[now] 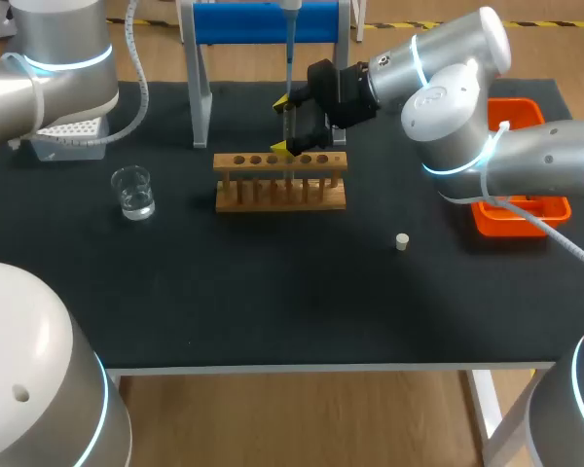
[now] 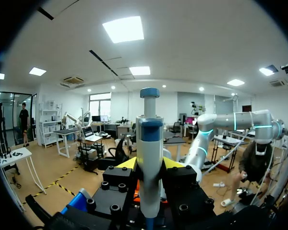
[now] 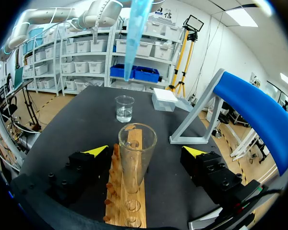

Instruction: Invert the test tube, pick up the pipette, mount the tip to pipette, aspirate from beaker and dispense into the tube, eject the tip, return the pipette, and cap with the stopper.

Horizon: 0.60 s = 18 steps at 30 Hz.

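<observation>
A clear test tube (image 3: 136,158) stands mouth up in the wooden rack (image 3: 127,201). My right gripper (image 3: 145,151) is open, with one yellow-tipped finger on each side of the tube and clear of it. In the head view this gripper (image 1: 294,125) hangs over the rack (image 1: 280,181). My left gripper (image 2: 150,164) is shut on the white and blue pipette (image 2: 149,158). The pipette's thin shaft (image 1: 289,53) points down above the rack, and its blue tip (image 3: 134,38) hangs over the tube. The beaker (image 1: 133,192) holds some water. The small stopper (image 1: 401,241) lies on the mat.
A white tip box (image 1: 68,136) sits at the back left. The blue and white pipette stand (image 1: 263,24) rises behind the rack. An orange tray (image 1: 522,216) lies at the right edge, partly under my right arm. The beaker (image 3: 124,108) stands beyond the rack's far end.
</observation>
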Each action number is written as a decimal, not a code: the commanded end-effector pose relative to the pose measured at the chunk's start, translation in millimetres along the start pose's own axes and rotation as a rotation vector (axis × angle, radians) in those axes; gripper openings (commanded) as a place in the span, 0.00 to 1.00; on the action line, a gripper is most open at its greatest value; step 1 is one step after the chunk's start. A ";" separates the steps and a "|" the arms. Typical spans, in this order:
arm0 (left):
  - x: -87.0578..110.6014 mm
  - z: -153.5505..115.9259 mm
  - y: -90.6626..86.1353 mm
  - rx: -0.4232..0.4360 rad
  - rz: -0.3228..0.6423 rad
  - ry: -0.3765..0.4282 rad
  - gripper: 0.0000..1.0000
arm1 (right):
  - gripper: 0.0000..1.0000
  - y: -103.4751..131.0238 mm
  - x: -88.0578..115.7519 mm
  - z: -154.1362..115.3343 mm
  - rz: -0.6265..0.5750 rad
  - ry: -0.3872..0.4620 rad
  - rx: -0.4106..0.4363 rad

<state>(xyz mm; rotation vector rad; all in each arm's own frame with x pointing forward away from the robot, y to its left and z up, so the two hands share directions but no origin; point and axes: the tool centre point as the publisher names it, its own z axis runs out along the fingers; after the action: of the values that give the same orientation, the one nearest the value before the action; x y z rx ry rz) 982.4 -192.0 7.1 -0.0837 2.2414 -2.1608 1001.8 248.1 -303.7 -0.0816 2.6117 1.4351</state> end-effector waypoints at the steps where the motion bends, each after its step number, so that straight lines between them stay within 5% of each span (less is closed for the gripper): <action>1: -4.3 -0.5 1.5 0.003 0.002 0.011 0.00 | 1.00 -0.1 -0.4 -0.1 0.000 0.002 0.001; 18: -9.8 -2.1 12.7 0.012 0.006 0.017 0.00 | 1.00 -0.1 -0.4 -0.1 0.000 0.002 0.001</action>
<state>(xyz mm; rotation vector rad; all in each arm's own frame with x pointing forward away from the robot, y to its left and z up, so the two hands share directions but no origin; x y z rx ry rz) 988.8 -189.3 -3.6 -0.0668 2.2361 -2.1720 1001.8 248.1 -303.7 -0.0815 2.6117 1.4351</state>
